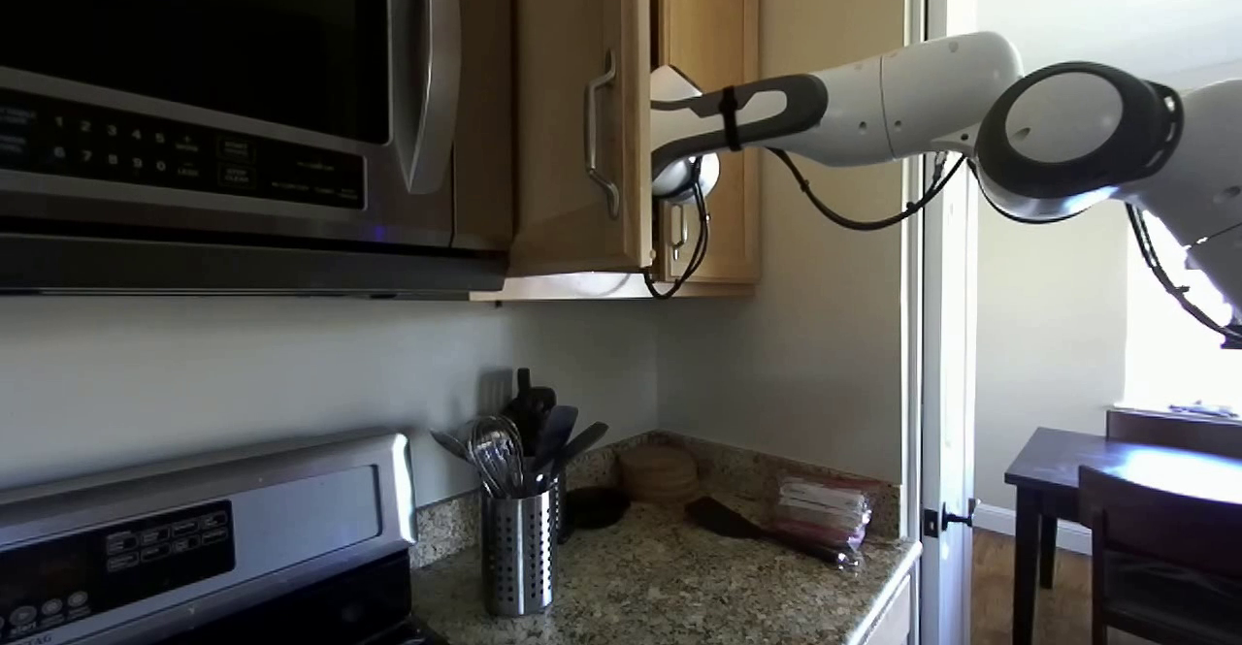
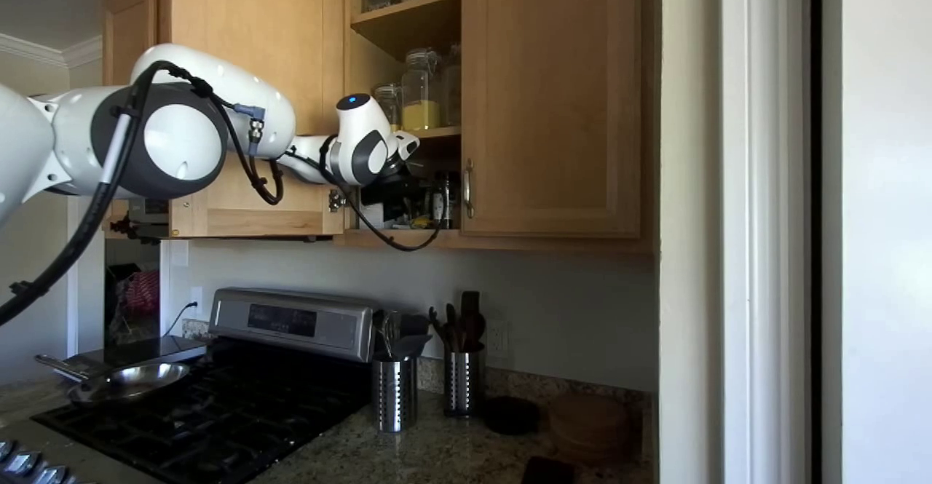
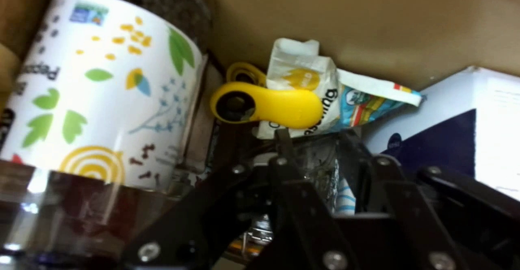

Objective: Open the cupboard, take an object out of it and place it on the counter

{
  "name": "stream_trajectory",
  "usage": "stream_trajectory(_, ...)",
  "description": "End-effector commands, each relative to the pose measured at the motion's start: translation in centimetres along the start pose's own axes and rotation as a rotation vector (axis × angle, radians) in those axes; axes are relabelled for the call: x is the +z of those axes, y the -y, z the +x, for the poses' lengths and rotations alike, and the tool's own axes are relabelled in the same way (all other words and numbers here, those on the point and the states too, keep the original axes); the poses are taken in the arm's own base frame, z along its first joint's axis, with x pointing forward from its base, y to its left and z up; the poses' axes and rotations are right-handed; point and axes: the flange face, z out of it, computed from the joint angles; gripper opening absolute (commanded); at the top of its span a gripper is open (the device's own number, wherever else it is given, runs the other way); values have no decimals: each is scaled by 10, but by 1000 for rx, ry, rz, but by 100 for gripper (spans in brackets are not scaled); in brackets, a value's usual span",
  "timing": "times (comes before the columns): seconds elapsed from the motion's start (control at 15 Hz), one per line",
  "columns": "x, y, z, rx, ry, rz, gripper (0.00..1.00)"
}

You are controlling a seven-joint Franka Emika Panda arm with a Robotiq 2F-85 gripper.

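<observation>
The tan wooden cupboard [image 1: 568, 121] stands with its left door [image 2: 255, 4] open and its right door [image 2: 553, 91] shut. My gripper [image 2: 419, 204] is inside on the low shelf; the door hides it in an exterior view. In the wrist view my gripper [image 3: 316, 138] has its fingers apart. A clear crinkled packet [image 3: 317, 160] with dull yellowish bits shows between them; whether they touch it is unclear. I cannot tell if this is the small dark object. The granite counter [image 1: 679, 577] lies below; it shows in both exterior views [image 2: 342, 451].
Around the fingers are a large labelled spice jar [image 3: 109, 91], a yellow plastic tool [image 3: 280, 107], a seasoning packet [image 3: 304, 73] and a white-and-navy box [image 3: 438, 136]. Utensil holders [image 1: 522, 553] stand on the counter beside the stove [image 2: 211, 411]. The microwave [image 1: 243, 179] adjoins the cupboard.
</observation>
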Motion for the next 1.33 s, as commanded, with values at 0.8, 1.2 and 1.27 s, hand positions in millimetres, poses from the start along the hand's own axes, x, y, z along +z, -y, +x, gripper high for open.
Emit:
stream_trajectory(0.8,2,7,-25,34,78,-21,100)
stream_trajectory(1.2,9,12,-37,80,104,-6,100)
stream_trajectory(1.27,9,12,-37,88,105,-4,100)
